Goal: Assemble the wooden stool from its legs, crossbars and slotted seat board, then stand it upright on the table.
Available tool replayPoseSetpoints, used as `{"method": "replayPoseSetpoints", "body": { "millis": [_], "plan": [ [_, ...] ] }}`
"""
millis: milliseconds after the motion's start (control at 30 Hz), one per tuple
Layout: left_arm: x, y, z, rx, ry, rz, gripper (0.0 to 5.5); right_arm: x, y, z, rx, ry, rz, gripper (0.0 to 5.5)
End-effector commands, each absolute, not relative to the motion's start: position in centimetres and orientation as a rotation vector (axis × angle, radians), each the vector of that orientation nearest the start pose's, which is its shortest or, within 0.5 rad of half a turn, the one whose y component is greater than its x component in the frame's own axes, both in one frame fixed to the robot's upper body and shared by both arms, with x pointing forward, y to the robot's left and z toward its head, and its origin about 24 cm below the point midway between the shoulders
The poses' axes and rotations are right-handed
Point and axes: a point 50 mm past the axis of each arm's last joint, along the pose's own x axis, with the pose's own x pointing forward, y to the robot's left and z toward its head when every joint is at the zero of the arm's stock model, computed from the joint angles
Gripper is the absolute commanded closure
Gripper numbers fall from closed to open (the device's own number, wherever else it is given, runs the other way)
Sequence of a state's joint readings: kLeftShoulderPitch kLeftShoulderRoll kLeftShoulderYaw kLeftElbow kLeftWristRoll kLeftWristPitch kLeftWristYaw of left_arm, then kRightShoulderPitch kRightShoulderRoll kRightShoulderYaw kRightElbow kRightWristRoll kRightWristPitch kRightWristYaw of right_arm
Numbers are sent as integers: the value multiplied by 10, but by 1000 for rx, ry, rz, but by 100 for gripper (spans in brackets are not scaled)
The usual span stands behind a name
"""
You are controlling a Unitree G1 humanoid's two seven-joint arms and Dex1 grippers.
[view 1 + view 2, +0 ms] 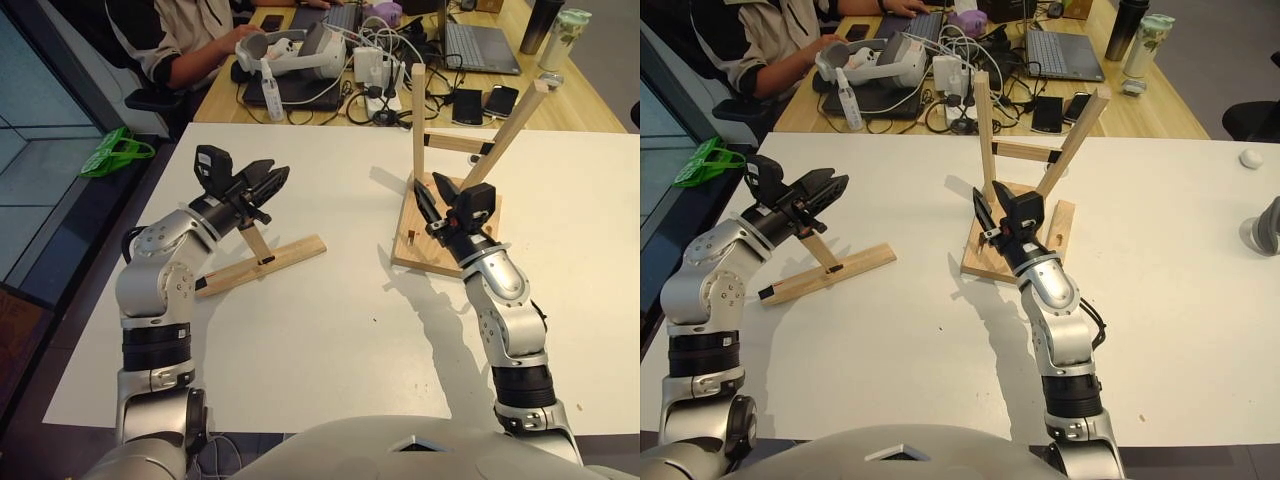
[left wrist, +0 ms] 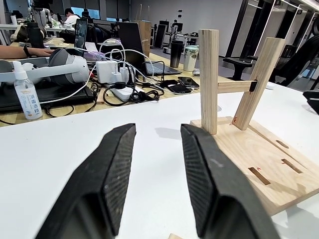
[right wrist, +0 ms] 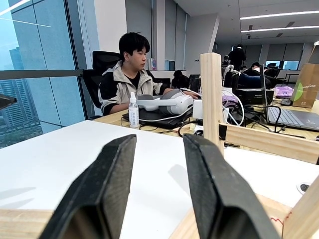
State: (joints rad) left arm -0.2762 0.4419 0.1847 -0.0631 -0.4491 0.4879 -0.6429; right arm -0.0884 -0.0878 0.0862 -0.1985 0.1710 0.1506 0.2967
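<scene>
The slotted seat board (image 1: 412,252) lies flat on the white table, right of centre. Two legs (image 1: 418,120) (image 1: 512,122) stand up from it, joined by a crossbar (image 1: 455,143). My right gripper (image 1: 432,195) hovers open just above the board's near part, beside the upright leg (image 3: 211,94). To the left, another leg (image 1: 290,255) lies flat with a short crossbar (image 1: 256,243) sticking up from it. My left gripper (image 1: 272,190) is open just above that crossbar's top, holding nothing. In the left wrist view the open fingers (image 2: 117,174) face the desk, with the seat board (image 2: 239,144) and its slots (image 2: 259,175) off to the right.
Behind the table stands a wooden desk (image 1: 590,100) with a headset (image 1: 295,50), cables, laptops, phones and bottles. A person sits at its left end. A green object (image 1: 115,152) lies past the table's left edge. Bare white tabletop (image 1: 330,340) spreads in front.
</scene>
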Motion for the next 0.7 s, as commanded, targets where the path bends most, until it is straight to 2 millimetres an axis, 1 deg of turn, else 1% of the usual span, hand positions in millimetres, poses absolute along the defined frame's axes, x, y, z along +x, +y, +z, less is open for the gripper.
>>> {"method": "replayPoseSetpoints", "body": {
  "millis": [33, 67, 233, 300, 367, 400, 467, 567, 633, 700],
  "plan": [
    [288, 215, 112, -55, 139, -582, 383, 265, -119, 99, 51, -145, 446, 375],
    [289, 216, 120, -43, 114, -585, 383, 266, -119, 99, 51, -146, 445, 375],
    [293, 212, 213, 31, -146, -634, 383, 267, -120, 102, 57, -157, 437, 375],
    [290, 217, 255, 62, -264, -624, 383, 268, -121, 102, 61, -162, 434, 375],
    [285, 220, 284, 92, -341, -625, 383, 268, -121, 103, 63, -164, 429, 375],
    [282, 220, 292, 108, -357, -630, 383, 269, -122, 103, 64, -165, 428, 375],
    [280, 220, 300, 117, -369, -639, 383, 269, -122, 103, 65, -165, 427, 375],
    [280, 218, 298, 104, -362, -644, 383, 269, -122, 103, 65, -164, 429, 375],
    [283, 218, 276, 63, -300, -644, 383, 269, -122, 104, 63, -162, 433, 375],
    [286, 217, 219, -60, -93, -690, 383, 268, -124, 104, 58, -157, 438, 375]
  ]
}}
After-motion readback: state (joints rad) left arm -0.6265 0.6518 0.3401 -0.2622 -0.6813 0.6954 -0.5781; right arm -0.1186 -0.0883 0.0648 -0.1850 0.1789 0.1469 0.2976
